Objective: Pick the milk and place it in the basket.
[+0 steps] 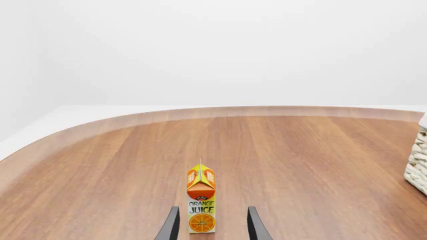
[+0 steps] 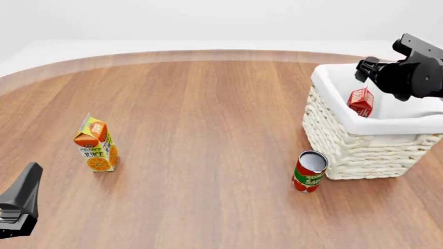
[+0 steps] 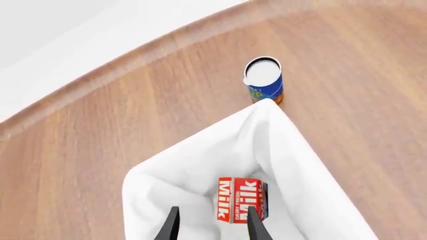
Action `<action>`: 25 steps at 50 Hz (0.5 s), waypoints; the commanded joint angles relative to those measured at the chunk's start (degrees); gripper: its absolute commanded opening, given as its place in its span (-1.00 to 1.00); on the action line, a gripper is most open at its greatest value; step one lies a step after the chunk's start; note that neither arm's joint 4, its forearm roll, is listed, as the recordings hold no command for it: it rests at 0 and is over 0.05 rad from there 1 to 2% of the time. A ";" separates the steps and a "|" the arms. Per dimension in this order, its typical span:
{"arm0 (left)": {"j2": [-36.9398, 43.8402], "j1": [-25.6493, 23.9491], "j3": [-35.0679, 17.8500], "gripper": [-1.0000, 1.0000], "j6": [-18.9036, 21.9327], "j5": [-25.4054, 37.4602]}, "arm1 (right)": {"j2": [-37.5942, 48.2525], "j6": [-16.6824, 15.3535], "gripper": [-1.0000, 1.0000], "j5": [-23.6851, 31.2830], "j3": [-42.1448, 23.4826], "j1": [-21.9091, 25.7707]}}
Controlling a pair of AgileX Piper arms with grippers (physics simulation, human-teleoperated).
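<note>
Milk [image 3: 240, 200] below open right pincer [image 3: 212, 222], inside basket [image 2: 360, 150].

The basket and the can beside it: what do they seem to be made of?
Basket: looks like cream woven wicker, shown by its braided rows, with a smooth white cloth lining over the rim. Can: probably metal, judging by its pale shiny top, wrapped in a printed label.

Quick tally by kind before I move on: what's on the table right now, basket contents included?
Cartons: 2 – milk inside the basket, orange juice carton standing on the table.
Cans: 1 – tomato sauce can beside the basket.
Baskets: 1 – basket.
Total: 4
</note>
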 commanded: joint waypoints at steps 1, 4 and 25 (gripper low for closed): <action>0.00 0.00 0.00 1.00 0.00 0.00 | -10.67 4.92 1.00 4.58 -0.81 1.76; 0.00 0.00 0.00 1.00 0.00 0.00 | -14.68 4.65 1.00 6.59 -1.24 2.95; 0.00 0.00 0.00 1.00 0.00 0.00 | -42.95 6.89 1.00 15.62 3.48 17.77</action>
